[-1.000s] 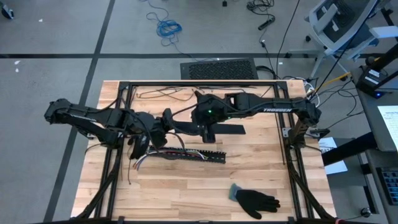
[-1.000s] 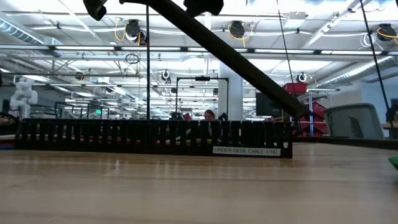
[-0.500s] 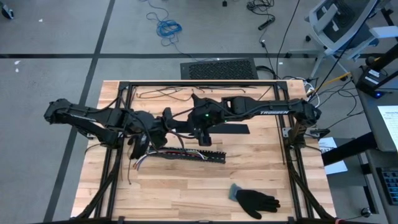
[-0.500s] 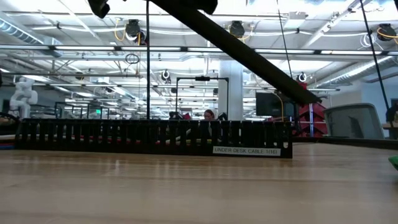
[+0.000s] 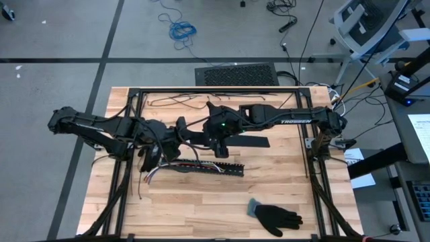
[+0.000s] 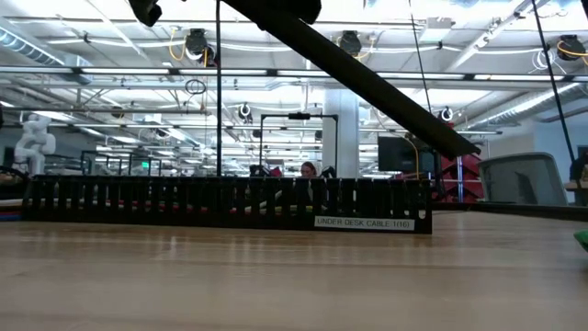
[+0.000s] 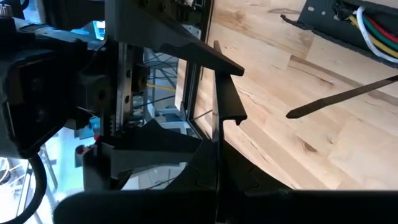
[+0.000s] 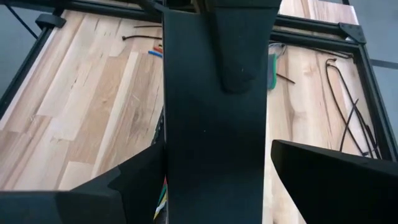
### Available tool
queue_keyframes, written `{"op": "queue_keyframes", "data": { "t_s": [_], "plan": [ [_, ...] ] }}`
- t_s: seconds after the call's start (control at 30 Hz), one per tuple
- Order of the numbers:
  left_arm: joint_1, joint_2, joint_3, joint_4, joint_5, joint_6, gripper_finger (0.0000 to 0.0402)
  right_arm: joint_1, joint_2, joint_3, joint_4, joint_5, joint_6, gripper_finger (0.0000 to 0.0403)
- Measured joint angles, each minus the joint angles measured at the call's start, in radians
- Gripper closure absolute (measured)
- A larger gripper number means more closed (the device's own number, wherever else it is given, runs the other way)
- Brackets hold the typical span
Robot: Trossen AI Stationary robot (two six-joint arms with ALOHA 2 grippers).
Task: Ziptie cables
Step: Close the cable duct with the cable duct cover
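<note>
A long black slotted plastic strip (image 6: pixel 220 202) lies across the pale wooden table top (image 6: pixel 294 276), flat on its base, with a white label (image 6: pixel 363 222) reading "UNDER DESK CABLE" near its right end. A dark flat bar (image 6: pixel 367 78) slants down from the upper left toward the right, above the strip. Behind, an open workshop with ceiling lights shows, and a person (image 6: pixel 309 170) sits far off beyond the strip.

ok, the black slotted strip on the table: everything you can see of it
The black slotted strip lies flat mid-table, long and narrow, apparently plastic, its wall cut into a comb of upright slots. A white label reads UNDER DESK CABLE. The cables, coloured wires, run along inside it and spill out at its left end.
</note>
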Motion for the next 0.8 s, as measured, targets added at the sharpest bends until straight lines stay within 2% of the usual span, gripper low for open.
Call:
{"op": "queue_keyframes", "data": {
  "t_s": [0.23,0.53,0.8],
  "plan": [
    [0.000,0.000,0.000,0.001,0.002,0.001,0.0401,0.000,0.000,0.000,-0.030,-0.002,-0.001,0.0126],
    [0.000,0.000,0.000,-0.001,0.011,0.001,0.0401,0.000,0.000,0.000,-0.040,-0.024,0.001,0.0169],
    [0.000,0.000,0.000,-0.001,0.015,0.000,0.0401,0.000,-0.001,0.000,-0.040,-0.041,0.001,0.0177]
  ]
}}
